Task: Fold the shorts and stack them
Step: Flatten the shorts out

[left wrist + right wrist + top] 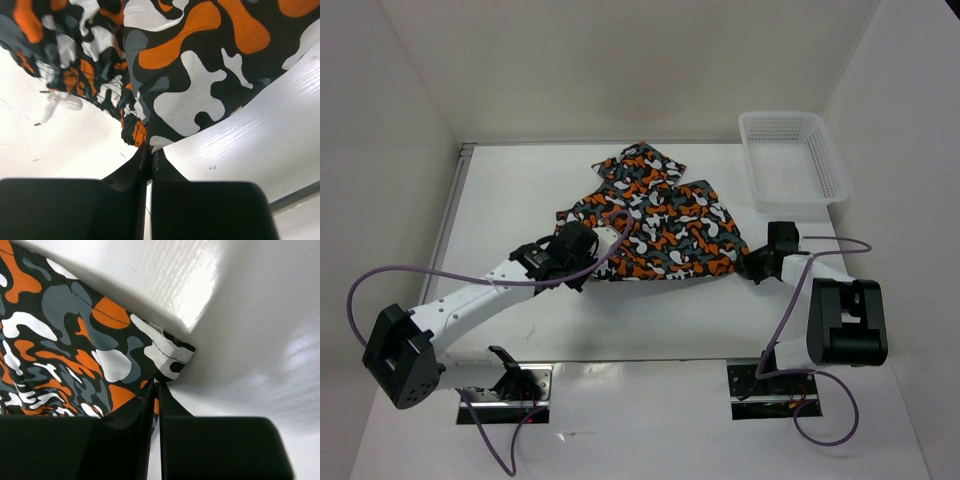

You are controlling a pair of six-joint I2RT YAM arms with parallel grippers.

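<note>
The shorts (660, 220), printed in orange, white, black and grey blotches, lie spread and rumpled across the middle of the white table (620, 320). My left gripper (582, 262) is shut on the shorts' near left edge; in the left wrist view the fabric (190, 90) runs down into the pinched fingertips (150, 152). At the cloth's near right corner my right gripper (752, 266) is shut on the hem; in the right wrist view the folded corner (170, 352) sits just above the closed fingertips (157, 390).
A white plastic mesh basket (792, 158) stands at the back right of the table. White walls enclose the table on three sides. Purple cables (380, 275) loop from both arms near the table's front edge.
</note>
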